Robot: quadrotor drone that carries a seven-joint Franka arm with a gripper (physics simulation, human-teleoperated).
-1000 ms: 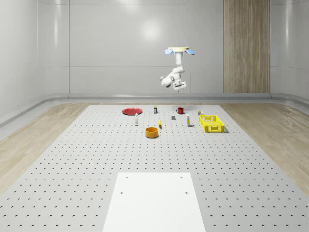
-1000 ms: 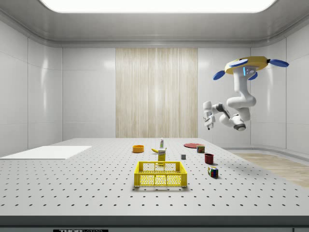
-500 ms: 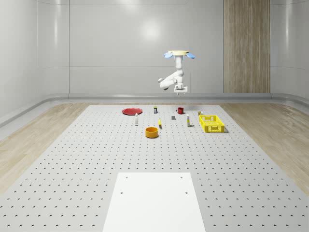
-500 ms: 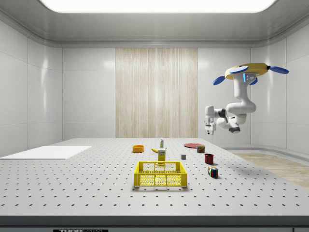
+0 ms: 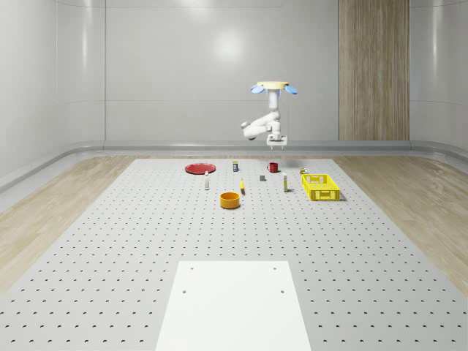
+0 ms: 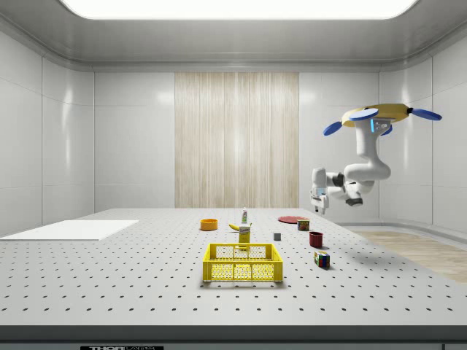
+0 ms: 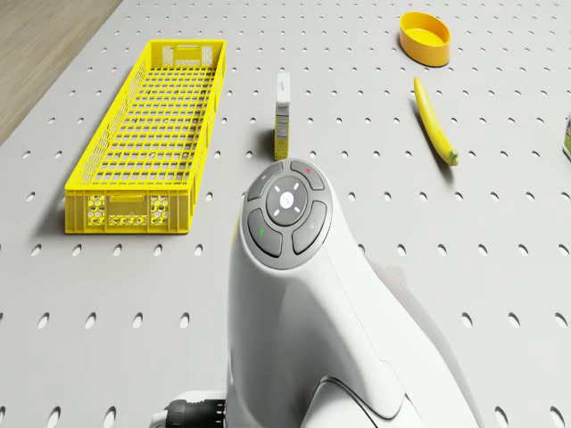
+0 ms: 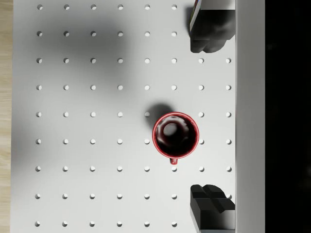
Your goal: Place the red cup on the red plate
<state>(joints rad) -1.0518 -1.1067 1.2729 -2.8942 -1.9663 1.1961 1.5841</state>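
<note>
Drone [image 5: 273,86] hovering over the table's far end — gripper [image 8: 210,119] spread wide, empty, glossy round red cup [image 8: 175,135] straight below, frame centre

Whole-scene view looked down the surface [image 5: 110,241] lengthwise from afar; side view faced across it, low. Both shared the yellow crate [image 5: 321,187]. Wrist view looked straight down, close.

Drone [image 5: 273,86] hovers above desk [image 5: 146,241]; end effector [image 5: 276,144] over cup [image 5: 273,167]. Plate [image 5: 199,169] at whole-scene view's left of cup; crate [image 5: 321,186] at right.
</note>
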